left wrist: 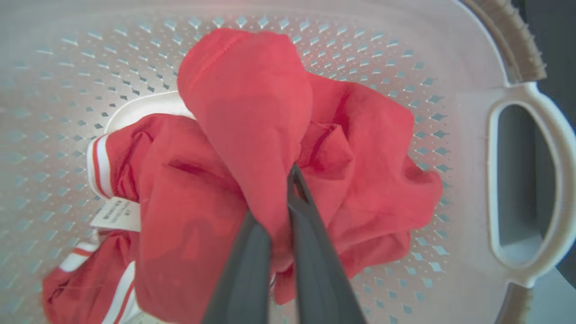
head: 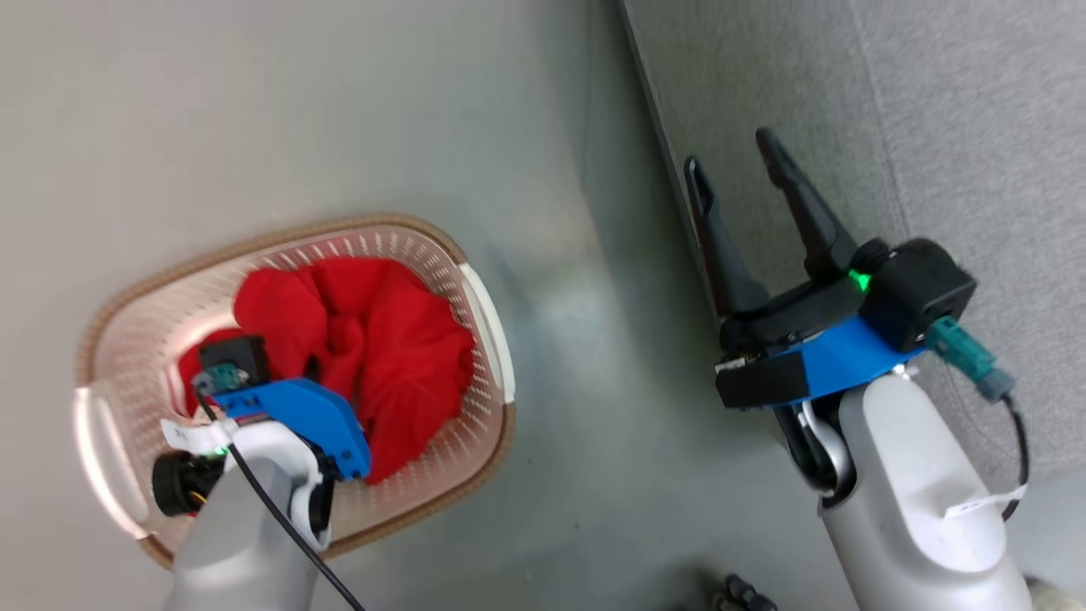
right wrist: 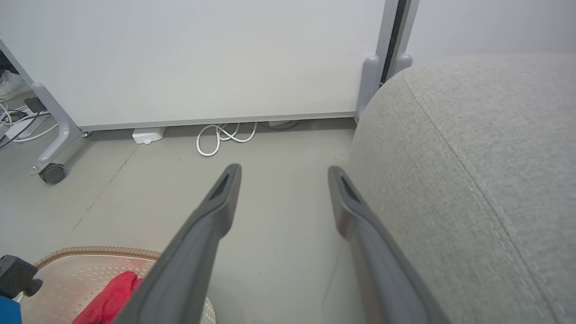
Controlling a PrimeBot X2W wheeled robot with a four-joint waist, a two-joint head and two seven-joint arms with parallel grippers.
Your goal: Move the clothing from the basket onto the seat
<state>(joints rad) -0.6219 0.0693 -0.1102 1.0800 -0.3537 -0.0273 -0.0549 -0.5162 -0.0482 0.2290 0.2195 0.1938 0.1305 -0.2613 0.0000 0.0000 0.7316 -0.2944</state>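
Left gripper point(left wrist: 288, 180), jaws clamped on the clothing point(head: 382, 339) (a bunched red fold) inside the basket point(head: 144, 331); right gripper point(head: 730, 153), jaws apart, hovers beside the seat point(head: 976, 127).

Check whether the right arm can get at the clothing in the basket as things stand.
Probably not cleanly. The right claw hangs open beside the seat, across the floor from the basket, and the left claw is down in the basket, shut on the clothing, in its way.
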